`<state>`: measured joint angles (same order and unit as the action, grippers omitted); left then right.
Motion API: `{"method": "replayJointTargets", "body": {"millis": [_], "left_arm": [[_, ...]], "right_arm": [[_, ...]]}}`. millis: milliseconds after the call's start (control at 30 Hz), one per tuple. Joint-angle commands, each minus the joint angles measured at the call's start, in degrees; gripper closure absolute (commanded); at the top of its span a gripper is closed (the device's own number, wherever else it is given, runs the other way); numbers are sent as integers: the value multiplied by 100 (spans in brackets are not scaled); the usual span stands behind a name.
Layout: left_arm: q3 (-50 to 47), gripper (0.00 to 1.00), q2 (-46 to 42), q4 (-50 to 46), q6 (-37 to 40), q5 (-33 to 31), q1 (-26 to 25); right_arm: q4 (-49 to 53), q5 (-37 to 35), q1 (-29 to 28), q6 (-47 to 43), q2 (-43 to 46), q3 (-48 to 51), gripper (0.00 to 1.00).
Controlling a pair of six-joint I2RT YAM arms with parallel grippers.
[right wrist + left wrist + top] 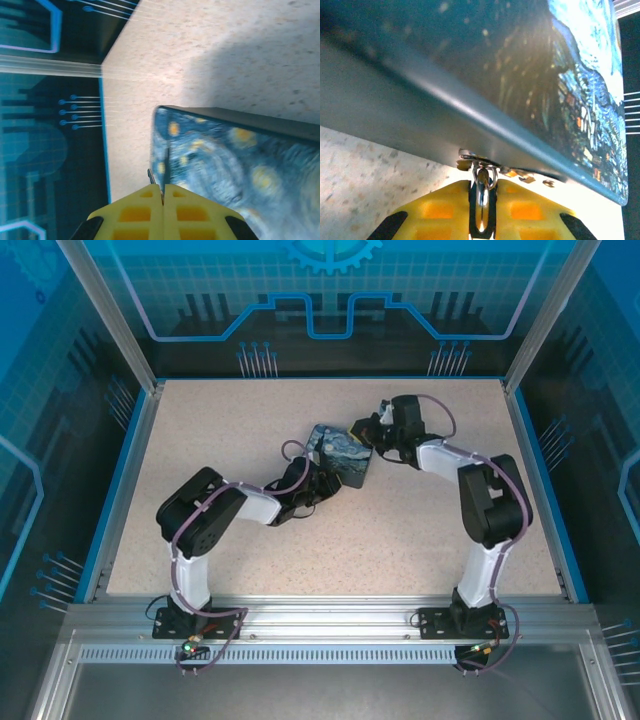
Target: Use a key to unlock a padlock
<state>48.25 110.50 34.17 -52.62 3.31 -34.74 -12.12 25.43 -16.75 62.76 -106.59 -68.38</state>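
Pre-insertion; left gripper [482, 183] clamps tiny grey metal padlock [481, 199], six o'clock of painted tin [520, 75]; right gripper [162, 187], apparently pinching thin key [150, 175], must line it up.

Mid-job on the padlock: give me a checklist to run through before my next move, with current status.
1. Left tool gripping the padlock: ok, pinched at the edge of the tin.
2. Padlock hooked to the hasp: ok, as far as it shows.
3. Right tool shut: ok.
4. Right tool holding the key: cannot tell; a thin sliver pokes out of its tip.
5. Keyhole facing the right tool: cannot tell.
6. Right tool near the padlock: not ok; the top view shows it across the tin from the left tool.
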Motion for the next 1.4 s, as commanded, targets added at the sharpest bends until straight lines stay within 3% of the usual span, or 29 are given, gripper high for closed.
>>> {"method": "replayJointTargets", "body": {"millis": [0,500,800,1067,1367], "left_arm": [[-16,100,-272,-904,-112,388,47],[-329,100,-1138,-953,-668,740,266],[-531,100,-1458,-579,-1089,734,266],[-842,100,-1540,238,-1853,602,258],[-947,100,-1654,786,-2401,317,152]], "right_arm": [[-47,401,28,42,638,288,100],[-1093,960,-188,-93,2482,3135,100],[-1591,753,-396,407,3130,4320,100],[-2281,172,-885,1069,3025,4639,100],[-2918,-117,-1049,1706,2637,4581,100]]}}
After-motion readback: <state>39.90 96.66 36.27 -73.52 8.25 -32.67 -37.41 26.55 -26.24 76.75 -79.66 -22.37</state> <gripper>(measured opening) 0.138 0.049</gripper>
